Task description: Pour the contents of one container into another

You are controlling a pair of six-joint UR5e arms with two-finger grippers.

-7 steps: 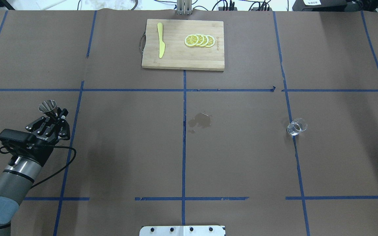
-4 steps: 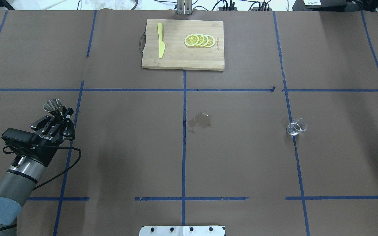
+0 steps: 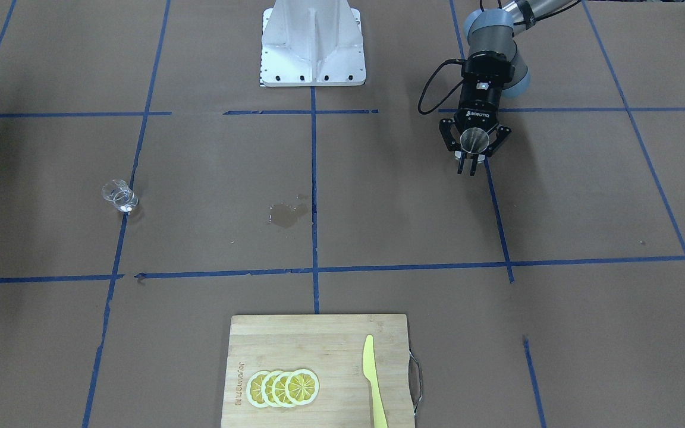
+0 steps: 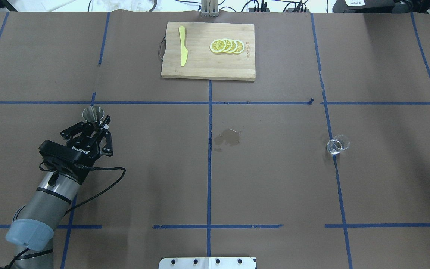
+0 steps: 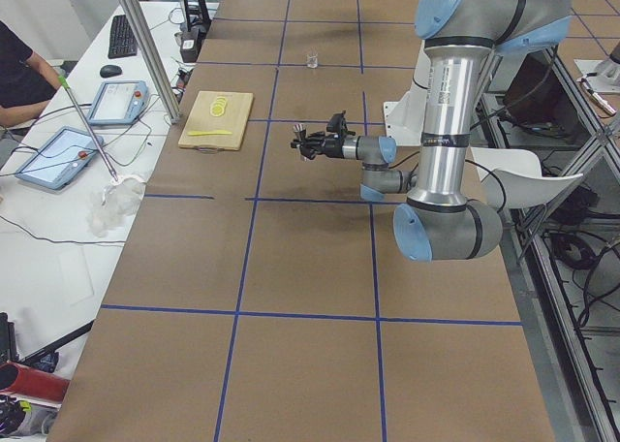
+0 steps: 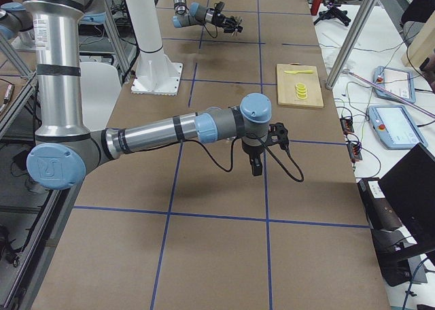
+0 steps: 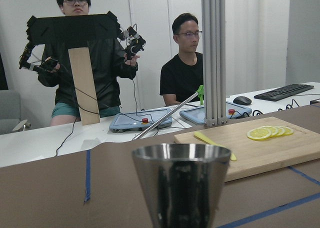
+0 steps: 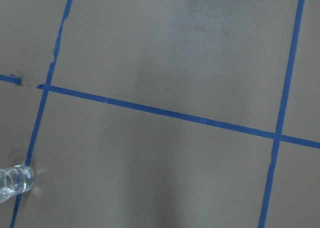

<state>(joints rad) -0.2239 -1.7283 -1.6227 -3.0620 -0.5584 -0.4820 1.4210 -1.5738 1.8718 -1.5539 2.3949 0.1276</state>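
Observation:
The steel jigger (image 4: 93,114) stands upright in my left gripper (image 4: 99,126), which is shut on its narrow waist, over the table's left part. From across the table the jigger (image 3: 473,140) shows its open top cone between the black fingers. Its rim fills the bottom of the left wrist view (image 7: 181,183). The clear glass cup (image 4: 337,144) stands alone on a blue tape line at the right, far from the jigger; it shows again as the cup (image 3: 119,195) and in a corner of the right wrist view (image 8: 12,183). My right gripper (image 6: 257,166) shows only from the side, pointing down; I cannot tell its state.
A wooden cutting board (image 4: 200,67) with lemon slices (image 4: 227,46) and a yellow knife (image 4: 182,45) lies at the far middle. A wet stain (image 4: 229,136) marks the paper at the centre. The robot's base plate (image 4: 207,262) sits at the near edge.
My left arm has carried the jigger to the right and farther across the table, past the blue tape line. The glass cup has not moved.

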